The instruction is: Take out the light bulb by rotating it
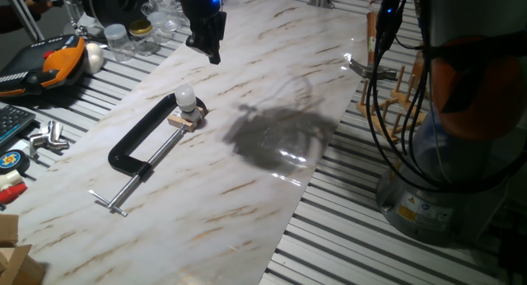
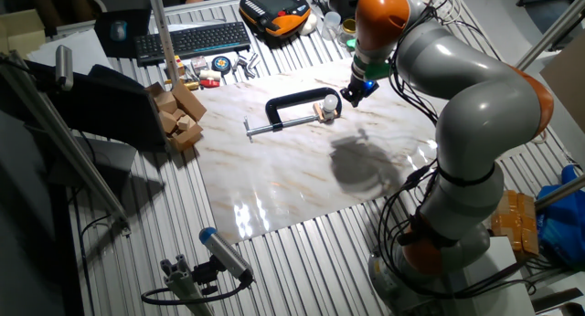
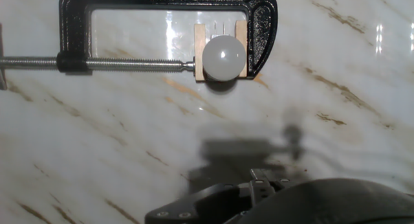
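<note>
One fixed view: the items below run left to right across the table.
Clutter at far left: an orange-and-black controller [image 1: 59,61] and clear jars [image 1: 132,38] sit on the slatted metal table [image 1: 370,244], off the marble-patterned board [image 1: 247,128].
C-clamp [image 1: 144,141]: black, lying flat on the left part of the board, its screw handle toward the near left edge.
Wooden block [image 1: 188,118]: small and tan, squeezed between the clamp's screw tip and its fixed end.
Light bulb [image 1: 185,98]: frosted white globe, standing upright in the wooden block, at the clamp's far right end.
Gripper [image 1: 207,43]: dark, hanging in the air above and slightly to the right of the bulb, well apart from it, touching nothing.
Gripper fingers: whether they are spread or closed cannot be told; they hold nothing.
Shadow: a dark patch on the board right of the bulb.
Arm base [image 1: 461,95]: grey with orange, at the far right, with black cables beside it.
</note>
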You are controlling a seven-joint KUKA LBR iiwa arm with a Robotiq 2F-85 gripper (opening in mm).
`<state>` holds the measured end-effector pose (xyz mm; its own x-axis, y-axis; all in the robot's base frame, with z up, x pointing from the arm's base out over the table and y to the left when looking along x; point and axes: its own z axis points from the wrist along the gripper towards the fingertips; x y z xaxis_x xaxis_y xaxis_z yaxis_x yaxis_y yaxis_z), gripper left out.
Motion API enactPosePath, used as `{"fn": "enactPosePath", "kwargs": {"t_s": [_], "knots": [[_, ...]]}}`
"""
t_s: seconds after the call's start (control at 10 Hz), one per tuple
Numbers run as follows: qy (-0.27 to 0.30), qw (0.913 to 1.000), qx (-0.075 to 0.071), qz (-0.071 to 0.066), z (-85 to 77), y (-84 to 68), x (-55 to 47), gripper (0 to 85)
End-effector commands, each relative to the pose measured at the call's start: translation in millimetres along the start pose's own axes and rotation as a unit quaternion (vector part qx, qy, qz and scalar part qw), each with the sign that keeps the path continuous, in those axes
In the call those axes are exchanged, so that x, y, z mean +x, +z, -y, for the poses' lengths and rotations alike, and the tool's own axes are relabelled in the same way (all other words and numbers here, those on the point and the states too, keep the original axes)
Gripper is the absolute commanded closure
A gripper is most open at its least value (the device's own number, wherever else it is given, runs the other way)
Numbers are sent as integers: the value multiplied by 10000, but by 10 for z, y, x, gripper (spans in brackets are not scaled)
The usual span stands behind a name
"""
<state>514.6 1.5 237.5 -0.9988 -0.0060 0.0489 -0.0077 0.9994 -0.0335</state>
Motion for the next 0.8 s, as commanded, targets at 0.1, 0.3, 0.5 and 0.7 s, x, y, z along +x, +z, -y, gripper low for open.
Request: {"fn": "enactPosePath", "kwargs": {"t_s": [0.1,0.3,0.5,0.7], "knots": [[43,10000,-8,8,-11,8,8,850],[135,9999,-15,31,-39,39,30,850],[245,9996,51,139,-63,88,33,850],[350,9993,-20,161,-39,138,41,850]]}}
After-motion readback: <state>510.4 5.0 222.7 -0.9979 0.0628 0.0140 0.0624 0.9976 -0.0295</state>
